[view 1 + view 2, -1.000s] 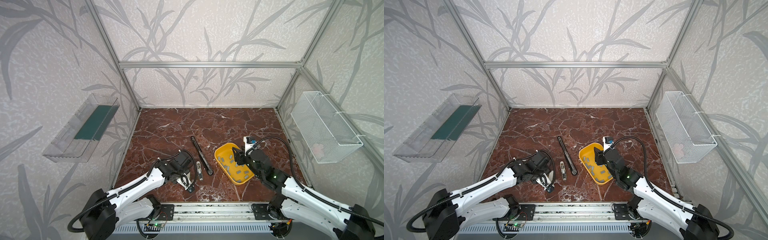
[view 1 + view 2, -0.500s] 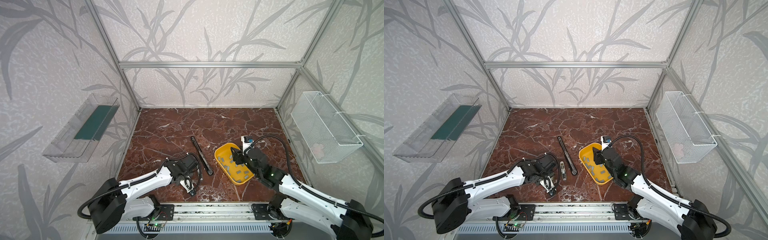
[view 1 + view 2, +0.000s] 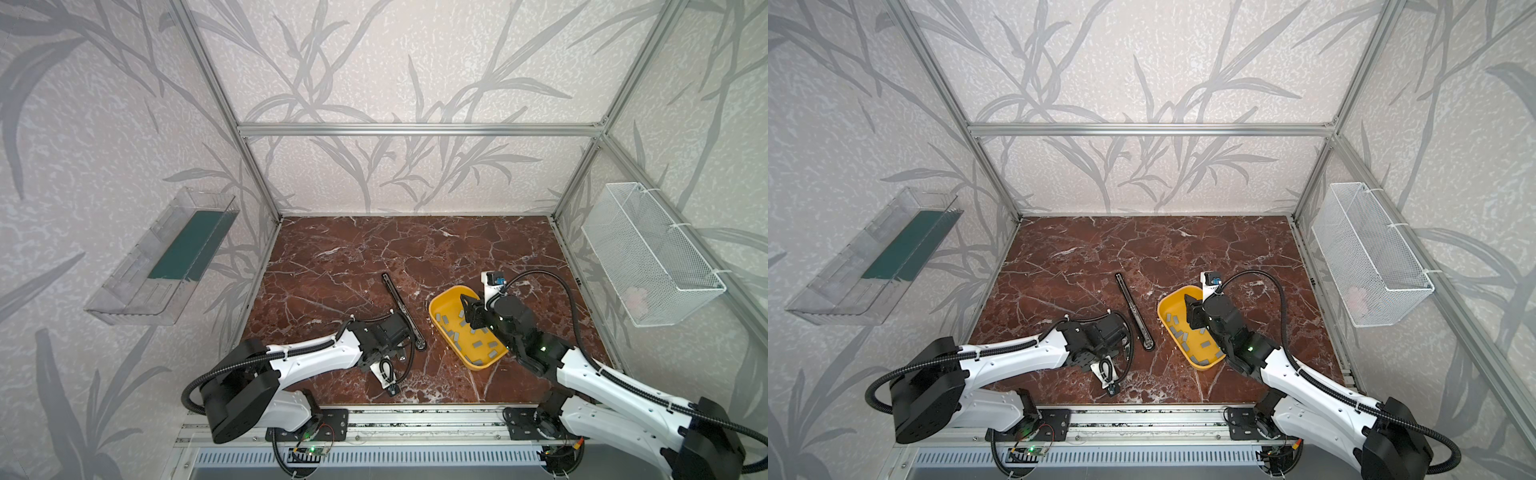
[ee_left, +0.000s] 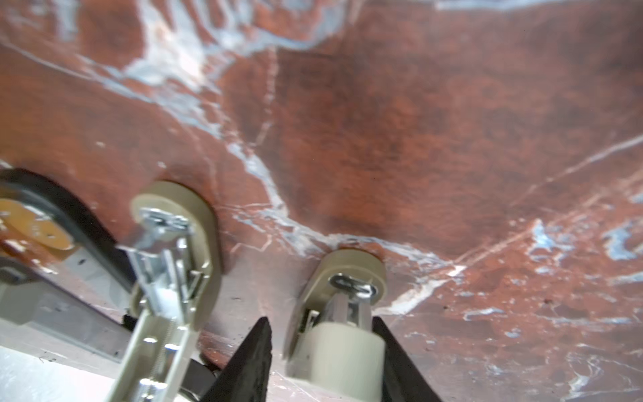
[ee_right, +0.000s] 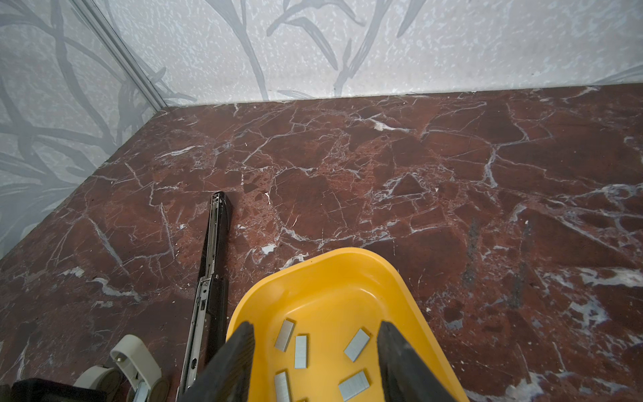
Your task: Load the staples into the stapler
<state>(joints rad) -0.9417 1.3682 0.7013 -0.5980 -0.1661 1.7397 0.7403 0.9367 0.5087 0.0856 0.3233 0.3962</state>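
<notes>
The stapler (image 3: 401,307) (image 3: 1133,309) is a long slim black bar with a silver rail, lying flat on the marble left of the yellow tray (image 3: 436,303); the right wrist view shows it too (image 5: 213,264). Grey staples (image 5: 301,351) lie loose in the tray (image 5: 330,252). My right gripper (image 5: 313,348) (image 3: 471,318) hangs open over the tray's far end, nothing between its fingers. My left gripper (image 4: 320,318) is low over the marble beside the stapler's near end. Its jaws straddle a cream piece (image 4: 348,278) with a metal clip; one finger (image 4: 389,348) touches it, and the other finger stands a little off.
A second cream piece (image 4: 174,243) with a silver metal frame lies beside the left gripper. A clear plastic shelf (image 3: 166,266) hangs on the left wall and a white wire basket (image 3: 648,257) on the right wall. An aluminium rail (image 3: 415,419) runs along the front edge.
My left arm has swung right and now covers the cream and silver piece by the stapler's near end; its jaws have narrowed. The right arm has barely shifted.
</notes>
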